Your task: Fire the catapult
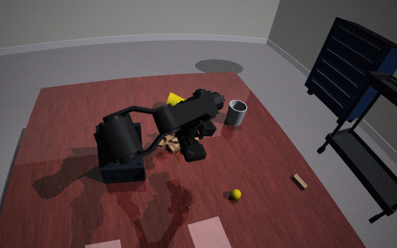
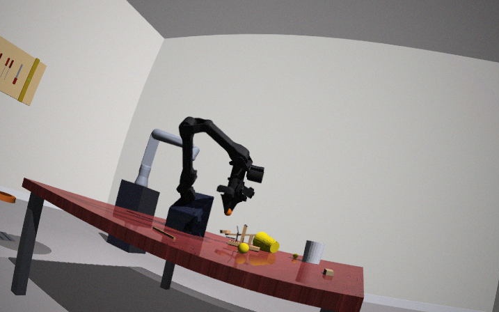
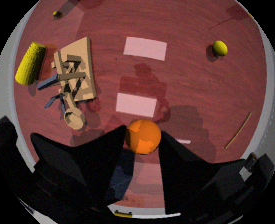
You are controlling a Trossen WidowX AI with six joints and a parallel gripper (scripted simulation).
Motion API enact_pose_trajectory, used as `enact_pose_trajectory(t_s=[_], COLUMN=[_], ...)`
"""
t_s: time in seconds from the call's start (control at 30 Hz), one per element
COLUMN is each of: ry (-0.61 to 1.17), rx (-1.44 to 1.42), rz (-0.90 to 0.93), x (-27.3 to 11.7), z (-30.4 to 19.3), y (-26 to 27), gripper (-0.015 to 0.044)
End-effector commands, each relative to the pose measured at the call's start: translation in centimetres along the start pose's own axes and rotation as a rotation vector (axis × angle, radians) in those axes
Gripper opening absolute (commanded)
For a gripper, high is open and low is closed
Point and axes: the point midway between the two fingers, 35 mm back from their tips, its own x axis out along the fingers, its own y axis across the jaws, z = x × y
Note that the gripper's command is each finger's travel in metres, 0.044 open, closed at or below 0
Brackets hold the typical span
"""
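My gripper (image 2: 228, 211) (image 3: 143, 132) is shut on an orange ball (image 2: 228, 212) (image 3: 143, 137) and holds it above the table. The wooden catapult (image 2: 244, 234) (image 3: 90, 70) stands on the table below the gripper; in the wrist view it is at the left, with its spoon-like cup (image 3: 75, 119) nearest the gripper. In the top view the arm hides much of the catapult (image 1: 174, 145) and the ball is hidden. The white mug (image 1: 236, 113) (image 2: 313, 251) stands upright toward the table's far right edge in the top view.
A yellow cup-like object (image 1: 174, 98) (image 2: 266, 242) (image 3: 31, 63) lies on its side beside the catapult. A yellow ball (image 1: 235, 194) (image 2: 243, 248) (image 3: 219, 48), a smaller ball (image 2: 295, 255) (image 3: 56, 14), a wooden block (image 1: 299, 181) (image 2: 328, 272) and a thin stick (image 2: 163, 232) (image 3: 238, 130) also lie on the table.
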Motion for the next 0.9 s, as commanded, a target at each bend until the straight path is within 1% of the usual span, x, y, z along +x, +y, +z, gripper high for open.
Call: enact_pose_trajectory(t_s=[0.0, 0.43, 0.87], ry=[0.024, 0.139, 0.265], rx=[-0.022, -0.131, -0.224], rz=[0.011, 0.020, -0.008], x=[0.0, 1.2, 2.7], z=[-0.1, -0.8, -2.8], y=[1.2, 6.5, 11.1], gripper=[0.0000, 0.0000, 0.0000])
